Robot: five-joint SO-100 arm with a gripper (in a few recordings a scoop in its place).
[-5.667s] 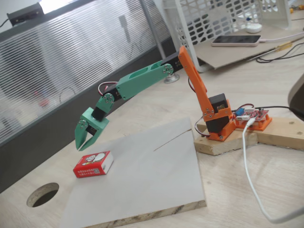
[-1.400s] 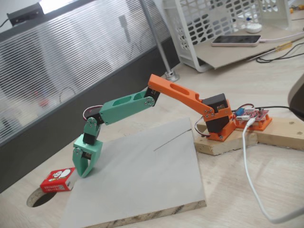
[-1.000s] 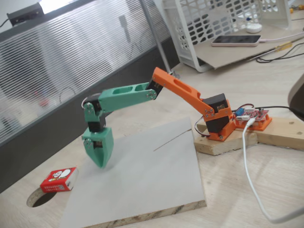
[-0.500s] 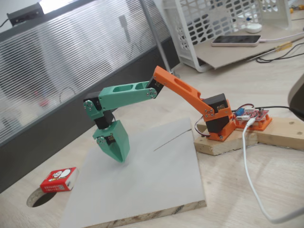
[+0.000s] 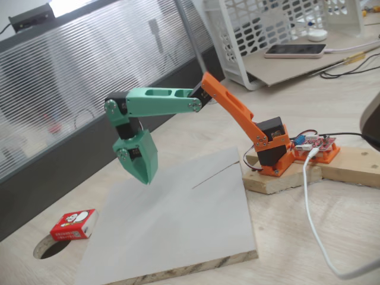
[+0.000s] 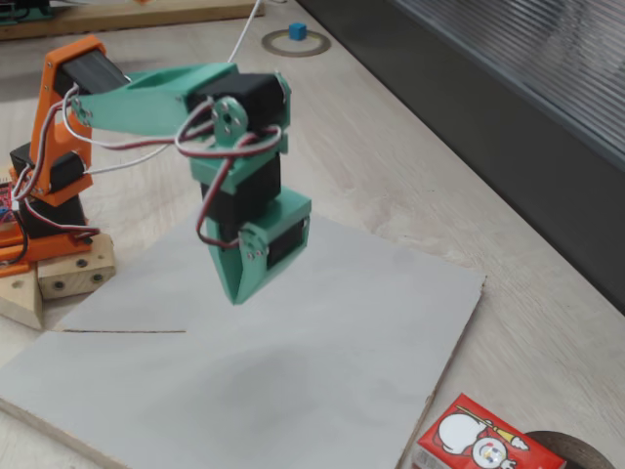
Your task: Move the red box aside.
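Red and small, the box lies flat on the table, off the board's edge and just beside the round hole, well down and to the left of the gripper in one fixed view; in the other it sits at the lower right, box touching the hole's rim. That spot, clear of the board, reads as the "aside" the task asks for, so the move looks done. The gripper hangs in the air above the board, tips pointing down, jaws together and holding nothing, which suits an arm pulling back with its job finished.

Compared with the earliest frame, the box has gone from the board's left corner to the table by the hole. Over the last second and a half it has not shifted, while the gripper has risen from board level beside it and swung back towards the arm's base.
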